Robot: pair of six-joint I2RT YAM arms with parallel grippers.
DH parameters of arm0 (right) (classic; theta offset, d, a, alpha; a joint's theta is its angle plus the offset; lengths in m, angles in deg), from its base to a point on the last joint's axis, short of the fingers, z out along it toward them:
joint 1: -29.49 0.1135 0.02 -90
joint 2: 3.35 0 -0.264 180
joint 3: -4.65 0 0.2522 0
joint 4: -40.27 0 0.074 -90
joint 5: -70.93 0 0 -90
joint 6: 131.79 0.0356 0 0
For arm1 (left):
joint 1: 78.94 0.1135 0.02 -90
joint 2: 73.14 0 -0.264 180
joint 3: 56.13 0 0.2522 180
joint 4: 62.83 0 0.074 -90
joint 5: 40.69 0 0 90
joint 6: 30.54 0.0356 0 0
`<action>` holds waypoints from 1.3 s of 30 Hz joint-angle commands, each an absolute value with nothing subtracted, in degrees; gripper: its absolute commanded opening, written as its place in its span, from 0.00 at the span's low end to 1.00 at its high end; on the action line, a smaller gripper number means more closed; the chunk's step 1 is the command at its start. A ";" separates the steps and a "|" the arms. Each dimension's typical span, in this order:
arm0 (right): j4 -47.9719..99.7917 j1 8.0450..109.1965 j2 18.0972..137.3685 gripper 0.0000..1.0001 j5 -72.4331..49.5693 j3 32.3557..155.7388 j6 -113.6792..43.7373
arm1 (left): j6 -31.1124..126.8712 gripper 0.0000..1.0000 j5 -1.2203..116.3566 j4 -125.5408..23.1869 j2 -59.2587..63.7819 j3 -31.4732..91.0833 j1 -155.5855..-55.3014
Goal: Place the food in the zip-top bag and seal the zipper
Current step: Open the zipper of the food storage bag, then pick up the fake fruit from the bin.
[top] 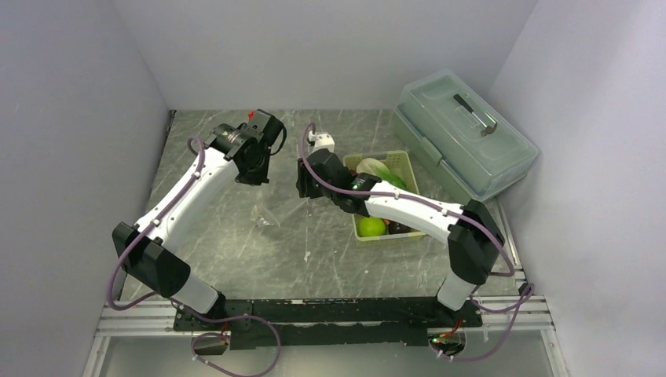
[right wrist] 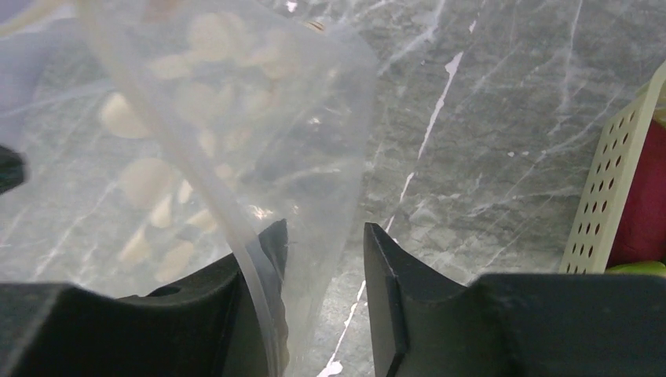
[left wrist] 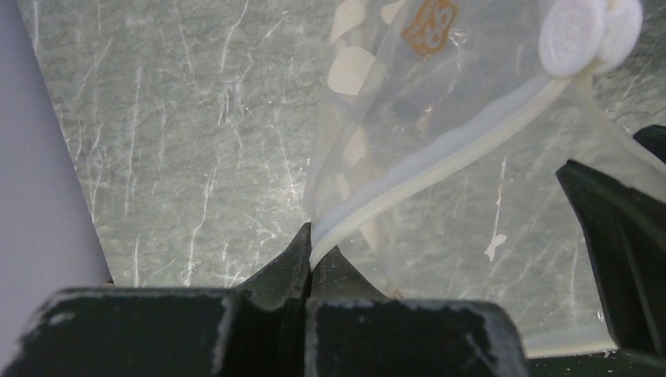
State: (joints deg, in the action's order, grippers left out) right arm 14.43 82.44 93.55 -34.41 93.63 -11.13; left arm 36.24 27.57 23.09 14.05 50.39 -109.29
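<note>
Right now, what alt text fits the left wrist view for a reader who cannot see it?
The left gripper, jaws shut, pinches the whitish zipper of the clear, spotted zip-top bag, with the grey table behind. A round white tab sits at the zipper's upper right end.

Zip-top bag [left wrist: 408, 118] mid-table, left of basket [top: 406, 161]; food [top: 371, 226] in basket; lidded box [top: 463, 137] behind-right of basket

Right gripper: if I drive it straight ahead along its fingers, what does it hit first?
The right gripper would first push into the zip-top bag hanging partly between its open jaws, then probably the table behind; depth unclear.
</note>
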 commanded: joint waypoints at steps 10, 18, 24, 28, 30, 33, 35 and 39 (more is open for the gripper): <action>15.48 82.23 83.30 0.57 -32.19 92.97 -11.30 | 36.23 0.00 29.22 19.43 16.14 50.74 -109.27; 14.50 82.23 77.42 0.59 -32.56 90.73 -12.29 | 36.83 0.00 24.40 22.75 16.74 54.44 -109.27; 12.86 82.23 74.43 0.59 -34.51 87.84 -13.01 | 37.13 0.00 18.41 27.30 17.08 58.17 -109.25; 11.15 82.23 72.96 0.59 -36.63 86.28 -13.67 | 36.99 0.00 13.49 30.43 18.09 61.06 -109.57; 9.88 82.23 72.37 0.60 -37.99 85.84 -14.08 | 36.75 0.00 10.96 31.69 18.70 61.93 -109.77; 7.20 82.14 71.75 0.61 -40.69 85.59 -14.86 | 36.06 0.00 8.20 33.12 19.51 62.53 -110.25; 5.35 82.10 71.12 0.62 -42.65 85.36 -15.51 | 35.78 0.00 6.88 33.48 19.89 62.35 -110.50; 1.05 81.74 69.42 0.66 -46.42 84.59 -16.56 | 35.05 0.00 4.51 33.51 20.53 60.97 -111.06</action>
State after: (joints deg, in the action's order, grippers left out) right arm 5.25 82.35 72.70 -40.59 85.11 -14.61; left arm 36.21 9.93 32.05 20.13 60.53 -110.34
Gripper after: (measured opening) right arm 0.640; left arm 0.011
